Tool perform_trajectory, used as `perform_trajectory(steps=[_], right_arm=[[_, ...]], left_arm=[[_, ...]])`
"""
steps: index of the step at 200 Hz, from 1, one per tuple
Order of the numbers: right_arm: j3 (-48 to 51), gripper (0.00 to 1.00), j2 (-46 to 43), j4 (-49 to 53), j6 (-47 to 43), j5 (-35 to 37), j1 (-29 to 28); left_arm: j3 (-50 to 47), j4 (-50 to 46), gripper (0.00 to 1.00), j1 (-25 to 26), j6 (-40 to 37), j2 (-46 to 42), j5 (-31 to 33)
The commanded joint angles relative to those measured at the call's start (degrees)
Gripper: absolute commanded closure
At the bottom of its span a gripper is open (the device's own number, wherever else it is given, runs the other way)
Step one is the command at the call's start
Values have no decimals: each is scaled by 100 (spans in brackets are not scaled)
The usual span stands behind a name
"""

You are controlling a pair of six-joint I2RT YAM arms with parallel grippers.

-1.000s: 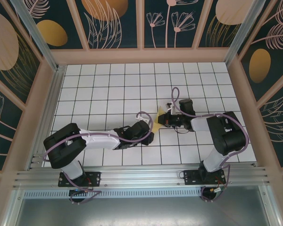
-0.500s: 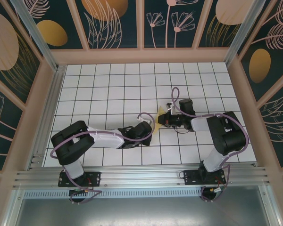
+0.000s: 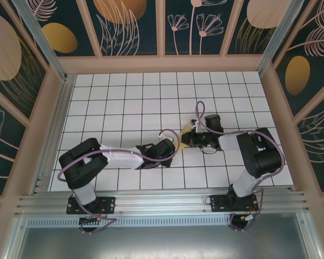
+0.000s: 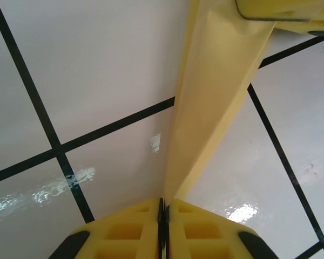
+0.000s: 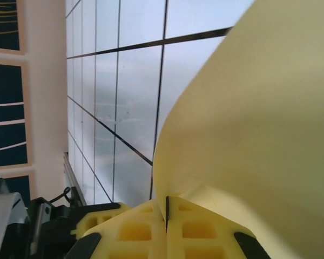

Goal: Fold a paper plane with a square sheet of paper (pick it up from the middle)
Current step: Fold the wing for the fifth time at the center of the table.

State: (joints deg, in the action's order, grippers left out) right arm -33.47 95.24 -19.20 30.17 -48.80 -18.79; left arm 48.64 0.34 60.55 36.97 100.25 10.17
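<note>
Your left gripper (image 4: pixel 162 226) is closing on the sheet (image 4: pixel 216 97), a folded strip stretching ahead over the tiles (image 4: pixel 97 65); your right gripper (image 5: pixel 166 229) clamps it, paper billowing above its pads (image 5: pixel 135 232); overhead, a yellow corner peeks between both.

arms (image 3: pixel 119 159) (image 3: pixel 254 154): 2 | end effectors (image 4: pixel 162 208) (image 5: pixel 166 208): 2 | paper sheet (image 4: pixel 210 97): 1 (pale yellow)

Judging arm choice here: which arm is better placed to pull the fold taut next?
Left, probably: the left gripper is closing on the paper at its narrow end, the strip running straight to the right gripper, which clamps the broad part and can anchor it.
</note>
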Motion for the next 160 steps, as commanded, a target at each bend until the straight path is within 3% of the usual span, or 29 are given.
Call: perform_trajectory(steps=[1, 71, 160], right_arm=[[-93, 99, -65, 313, -351, 310, 43], [52, 98, -322, 420, -297, 472, -31], [555, 90, -937, 311, 563, 1426, -431]], left_arm=[[97, -442, 88, -20, -313, 96, 131], [313, -636, 87, -20, -241, 408, 340], [337, -745, 87, -9, -75, 552, 442]])
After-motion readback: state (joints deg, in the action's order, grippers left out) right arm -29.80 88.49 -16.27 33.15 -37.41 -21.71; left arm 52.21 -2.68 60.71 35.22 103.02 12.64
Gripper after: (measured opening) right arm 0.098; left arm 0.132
